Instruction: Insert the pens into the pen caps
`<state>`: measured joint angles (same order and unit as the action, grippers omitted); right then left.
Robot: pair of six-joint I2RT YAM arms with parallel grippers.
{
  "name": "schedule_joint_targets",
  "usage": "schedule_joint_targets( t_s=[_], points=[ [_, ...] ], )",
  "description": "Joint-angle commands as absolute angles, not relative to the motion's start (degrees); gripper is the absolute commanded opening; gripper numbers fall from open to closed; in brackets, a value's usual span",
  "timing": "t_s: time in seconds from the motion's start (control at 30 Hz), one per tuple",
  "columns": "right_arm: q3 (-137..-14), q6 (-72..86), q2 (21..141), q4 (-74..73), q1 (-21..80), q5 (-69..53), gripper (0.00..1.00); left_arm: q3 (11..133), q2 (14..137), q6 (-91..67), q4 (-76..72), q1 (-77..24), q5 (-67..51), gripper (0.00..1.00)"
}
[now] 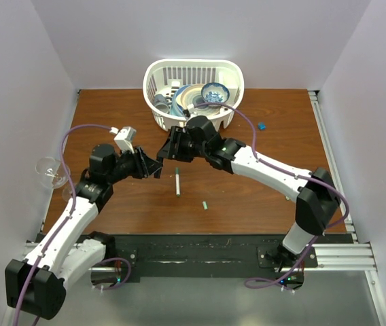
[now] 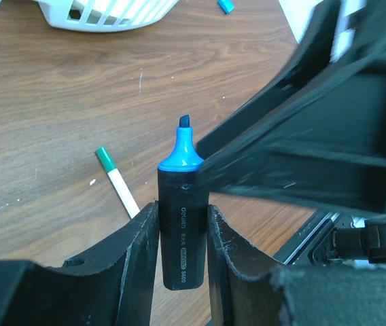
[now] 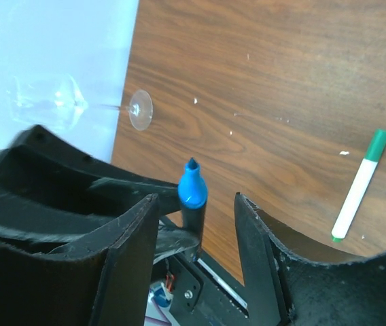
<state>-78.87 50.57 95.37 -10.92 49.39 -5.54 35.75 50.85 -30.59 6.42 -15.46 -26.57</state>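
My left gripper [image 2: 181, 207] is shut on a black highlighter pen [image 2: 181, 244] and holds it upright above the table, with its bare blue tip [image 2: 182, 151] pointing up. My right gripper [image 3: 196, 197] is open, and its fingers stand on either side of that blue tip [image 3: 192, 187] without touching it. The two grippers meet above the middle of the table [image 1: 160, 159]. A thin white pen [image 1: 177, 182] with a green end lies flat on the wood just below them, and shows in the left wrist view [image 2: 119, 187] and the right wrist view [image 3: 356, 193]. A tiny green cap [image 1: 206, 204] lies to its right.
A white basket [image 1: 155, 75] holding bowls and small items stands at the back centre. A small blue cap [image 1: 261, 125] lies on the wood right of the basket. A clear wine glass [image 1: 49, 171] stands upright at the left table edge.
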Motion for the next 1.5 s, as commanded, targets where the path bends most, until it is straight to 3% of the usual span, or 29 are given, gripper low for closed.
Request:
schedule_joint_targets(
  t_s=[0.0, 0.13, 0.17, 0.23, 0.3, 0.43, 0.57, 0.63, 0.8, 1.07, 1.17, 1.33, 1.47],
  points=[
    [-81.7, 51.7, 96.7, -11.3, 50.7, -4.7, 0.49, 35.6, 49.0, -29.7, 2.9, -15.6, -27.6, 0.00],
    [-83.4, 51.2, 98.3, -11.4, 52.0, -5.2, 0.41, 35.7, 48.6, -29.5, 3.1, -15.6, -27.6, 0.00],
    [-83.5, 50.7, 98.4, -11.5, 52.2, -5.2, 0.35, 35.8, 48.5, -29.5, 3.0, -15.6, -27.9, 0.00],
    [-82.5, 50.5, 98.1, -10.4, 52.4, -5.5, 0.14, 35.9, 48.3, -29.5, 3.0, -15.6, -28.2, 0.00],
    [-81.0, 49.4, 96.5, -7.0, 52.4, -7.2, 0.03, 36.4, 48.3, -29.4, 3.9, -15.6, -29.4, 0.00],
    [-78.5, 41.9, 91.2, -4.1, 51.1, -10.7, 0.00, 39.3, 47.4, -28.6, 7.7, -15.6, -32.1, 0.43],
    [-71.3, 35.3, 82.8, 6.1, 48.6, -18.3, 0.00, 42.8, 46.8, -30.8, 9.1, -15.7, -41.0, 0.62],
    [-69.7, 35.2, 80.3, 9.8, 47.3, -24.7, 0.00, 43.7, 46.7, -32.2, 9.1, -15.6, -44.4, 0.67],
    [-69.0, 36.6, 78.4, 16.1, 47.3, -32.0, 0.00, 43.2, 45.4, -40.9, -2.3, -15.6, -53.8, 0.67],
    [-68.6, 38.9, 77.2, 19.0, 47.4, -34.0, 0.00, 42.9, 44.7, -51.6, -13.9, -15.6, -59.3, 0.55],
    [-67.8, 39.1, 76.4, 19.1, 47.4, -34.7, 0.00, 41.2, 44.2, -54.3, -17.1, -15.7, -59.9, 0.47],
    [-65.2, 39.6, 75.1, 20.0, 47.5, -34.2, 0.00, 37.8, 43.8, -58.3, -22.8, -15.6, -60.4, 0.21],
    [-64.2, 39.6, 74.4, 21.2, 47.5, -33.4, 0.00, 36.5, 43.9, -59.5, -25.0, -15.6, -60.6, 0.17]
  ],
)
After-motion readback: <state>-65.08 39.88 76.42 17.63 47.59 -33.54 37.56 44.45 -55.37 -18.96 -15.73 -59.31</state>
